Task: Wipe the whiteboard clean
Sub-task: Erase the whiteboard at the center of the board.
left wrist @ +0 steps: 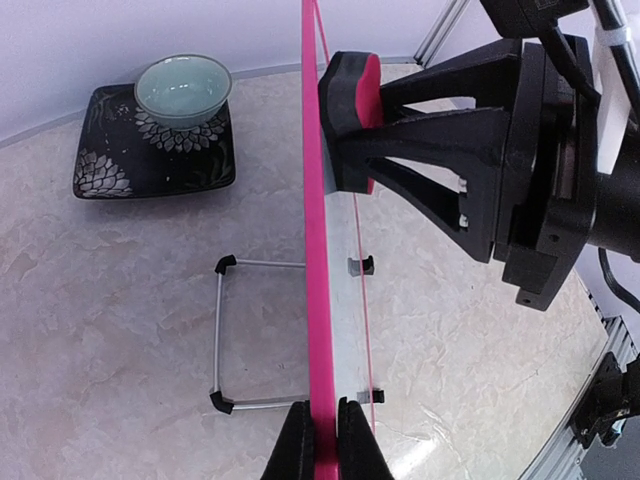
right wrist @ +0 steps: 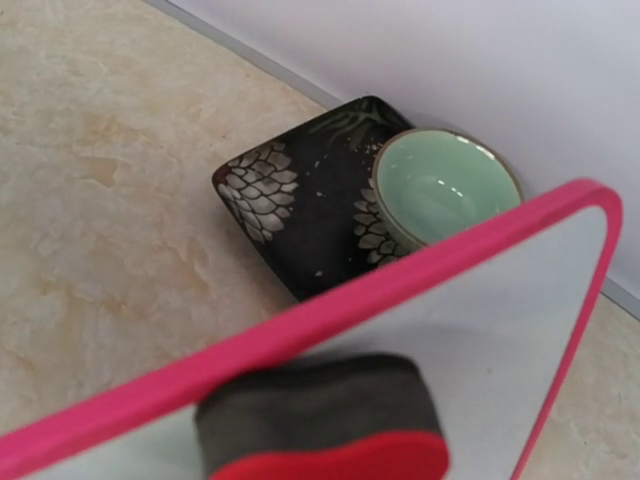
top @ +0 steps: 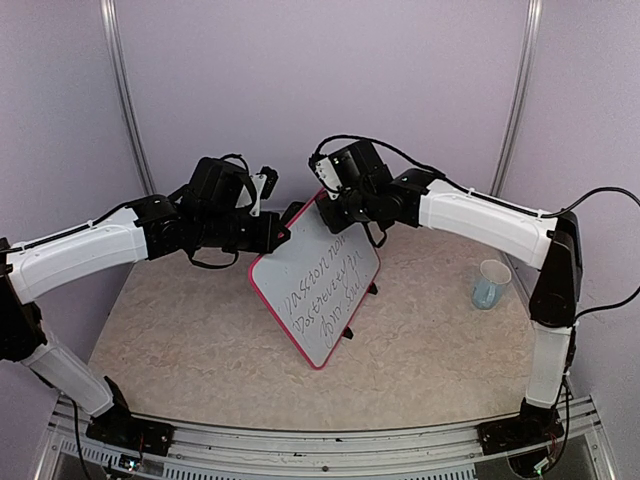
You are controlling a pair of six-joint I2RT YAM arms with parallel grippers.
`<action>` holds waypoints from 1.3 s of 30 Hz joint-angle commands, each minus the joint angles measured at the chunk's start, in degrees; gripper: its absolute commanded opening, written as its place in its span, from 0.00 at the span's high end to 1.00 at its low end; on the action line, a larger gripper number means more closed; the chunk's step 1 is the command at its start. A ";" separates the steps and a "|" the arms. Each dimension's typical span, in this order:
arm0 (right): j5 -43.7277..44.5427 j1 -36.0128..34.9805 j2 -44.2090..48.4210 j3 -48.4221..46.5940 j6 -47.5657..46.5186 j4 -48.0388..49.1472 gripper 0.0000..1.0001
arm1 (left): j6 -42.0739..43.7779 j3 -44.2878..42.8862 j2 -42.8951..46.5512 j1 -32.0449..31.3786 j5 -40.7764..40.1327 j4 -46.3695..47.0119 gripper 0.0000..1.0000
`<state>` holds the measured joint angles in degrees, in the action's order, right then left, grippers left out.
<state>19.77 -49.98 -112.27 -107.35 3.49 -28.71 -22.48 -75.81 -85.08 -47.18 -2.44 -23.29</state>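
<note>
Currently | left gripper [left wrist: 322, 428] clamped on whiteboard [top: 325, 290] frame | right gripper [top: 325, 200] clamping eraser [right wrist: 320, 425] against whiteboard

We're looking into a robotics lab cell: plain pale lilac wall panels [top: 320, 80] joined by thin metal uprights [top: 125, 90], a beige marble-patterned tabletop [top: 200, 350], and a silver aluminium rail [top: 320, 440] carrying black arm bases [top: 125, 430].

**Handwriting on the board, little of it legible**

The only writing in view stands on the whiteboard [top: 322, 338], which is propped near the middle of the bench. In the top view, three slanting lines of dark handwriting [top: 320, 288] run across its white face. Most of the letters are too small and loose to read as words. No label, brand or number is legible elsewhere.
</note>
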 commanded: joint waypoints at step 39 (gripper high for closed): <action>-0.94 1.10 -6.48 -2.03 0.43 -0.35 0.72 | 5.66 0.09 0.82 -1.61 7.93 -0.38 1.00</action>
<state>20.01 -48.36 -115.39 -112.33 3.49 -31.44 -22.70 -75.40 -84.99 -46.87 -2.48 -22.96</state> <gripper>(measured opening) 0.283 0.048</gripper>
